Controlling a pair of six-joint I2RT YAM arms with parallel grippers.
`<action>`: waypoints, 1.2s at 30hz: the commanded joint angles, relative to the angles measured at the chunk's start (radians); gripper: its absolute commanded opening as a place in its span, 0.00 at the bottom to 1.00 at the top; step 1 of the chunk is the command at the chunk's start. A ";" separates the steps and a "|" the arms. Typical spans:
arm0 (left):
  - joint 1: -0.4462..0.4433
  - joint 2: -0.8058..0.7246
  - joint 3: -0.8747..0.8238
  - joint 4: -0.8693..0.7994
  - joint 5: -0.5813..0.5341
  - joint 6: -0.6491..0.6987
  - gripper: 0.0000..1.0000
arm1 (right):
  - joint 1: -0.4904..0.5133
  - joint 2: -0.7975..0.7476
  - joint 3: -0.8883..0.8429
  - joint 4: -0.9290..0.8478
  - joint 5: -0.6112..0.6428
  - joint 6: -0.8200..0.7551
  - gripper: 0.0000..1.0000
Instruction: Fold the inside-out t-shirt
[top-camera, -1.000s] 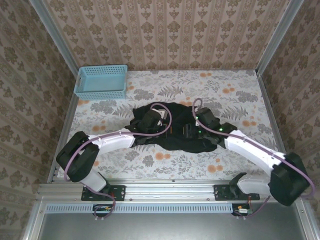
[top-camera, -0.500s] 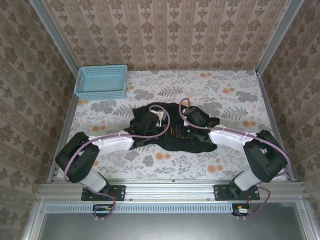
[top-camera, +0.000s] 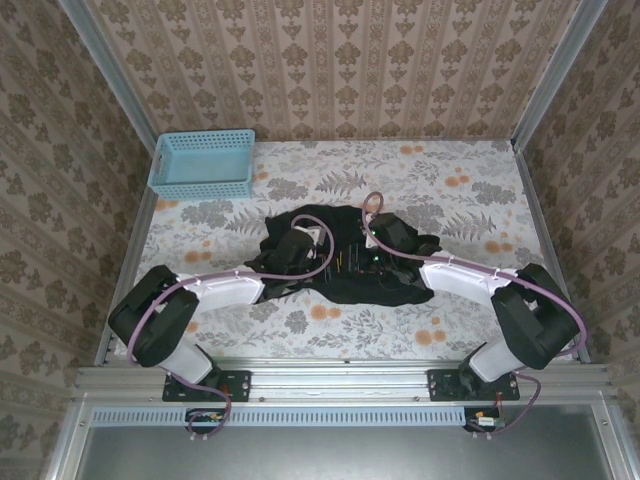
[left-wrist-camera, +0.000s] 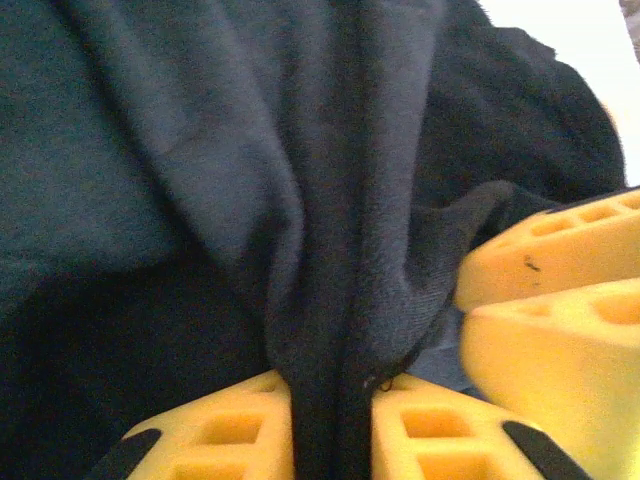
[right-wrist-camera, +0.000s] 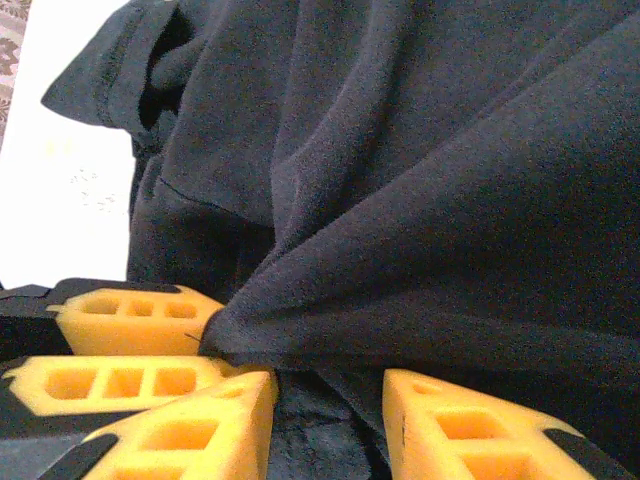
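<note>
The inside-out t-shirt (top-camera: 345, 288) lies as a crumpled black heap at the middle of the table. Both grippers meet over its centre. My left gripper (top-camera: 322, 250) comes in from the left and my right gripper (top-camera: 358, 255) from the right. In the left wrist view a narrow fold of black t-shirt (left-wrist-camera: 250, 150) runs down between the yellow fingers of my left gripper (left-wrist-camera: 332, 430), pinched there; the right gripper's fingers (left-wrist-camera: 550, 330) sit close at the right. In the right wrist view bunched t-shirt cloth (right-wrist-camera: 450, 200) fills the gap of my right gripper (right-wrist-camera: 330, 420), with the left gripper's fingers (right-wrist-camera: 130, 310) beside it.
A light blue plastic basket (top-camera: 200, 162) stands at the table's far left corner. The floral tablecloth (top-camera: 450, 180) shows bare around the shirt. Patterned walls close in the left, right and back sides.
My right arm has swung in leftwards, bringing its gripper over the shirt up against the left gripper. The shirt's right side lies about where it did. The left arm has barely shifted.
</note>
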 joint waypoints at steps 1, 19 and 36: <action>0.005 -0.049 -0.021 -0.046 -0.059 -0.013 0.27 | 0.010 0.033 -0.014 0.022 -0.015 0.024 0.35; 0.007 -0.073 -0.106 0.001 -0.065 -0.026 0.33 | 0.085 0.113 0.067 -0.024 0.015 0.020 0.13; -0.008 -0.140 -0.106 -0.069 -0.131 0.026 0.39 | 0.146 -0.156 0.048 -0.238 0.169 -0.077 0.00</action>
